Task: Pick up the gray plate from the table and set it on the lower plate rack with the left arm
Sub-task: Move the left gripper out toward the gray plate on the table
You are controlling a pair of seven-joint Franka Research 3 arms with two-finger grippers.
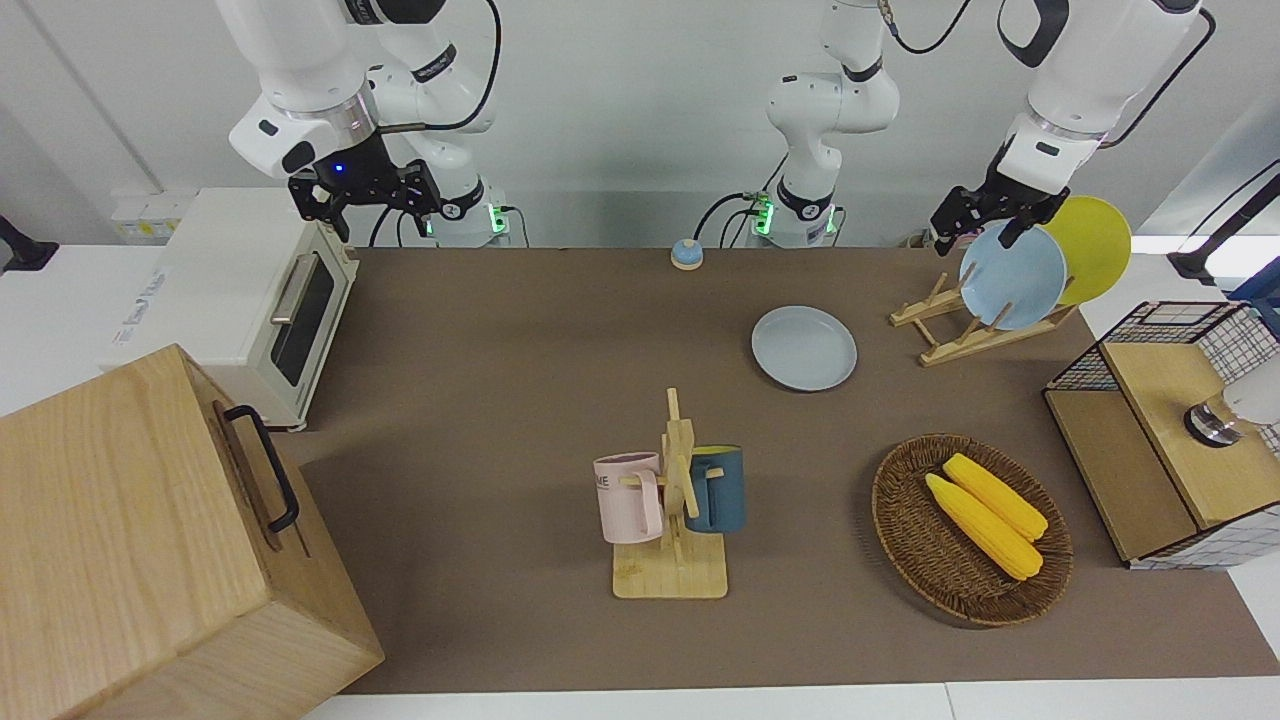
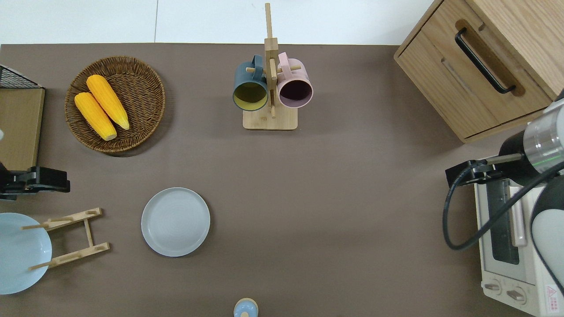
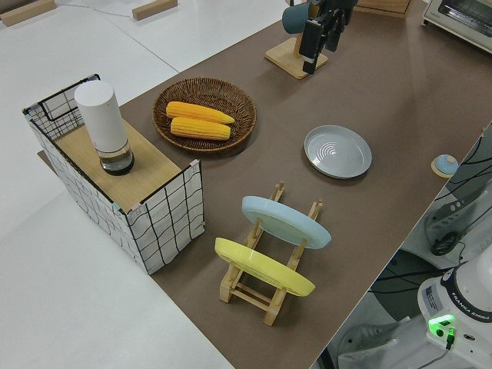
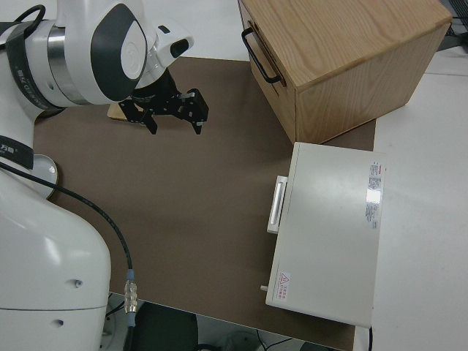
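Our left pincer [image 1: 985, 222] hangs in the air with nothing in it, over the edge of the table at the left arm's end, just past the peg tips of the plate rack [image 2: 70, 237]. Its fingers are fully parted. Under and beside it the low wooden rack holds two plates on edge: a light blue plate [image 1: 1012, 277], with a yellow plate [image 1: 1095, 247] in the slot next to it. One slot, at the low end of the rails, stands free. Out from the pincer toward the middle of the table, the gray plate [image 2: 175, 221] lies flat on the brown mat, just beside the rack's low end and touching nothing. Farther out from us sit a wicker basket [image 2: 145, 79] with two corn cobs [image 2: 102, 107] and a mug stand [image 2: 269, 101] with two mugs. The right arm is parked.

We judge the pick has not begun: the plate is untouched. The next move calls for the pincer to swing across the rack, drop to the plate's raised rim and take it by the edge, since a flat plate offers no other hold.
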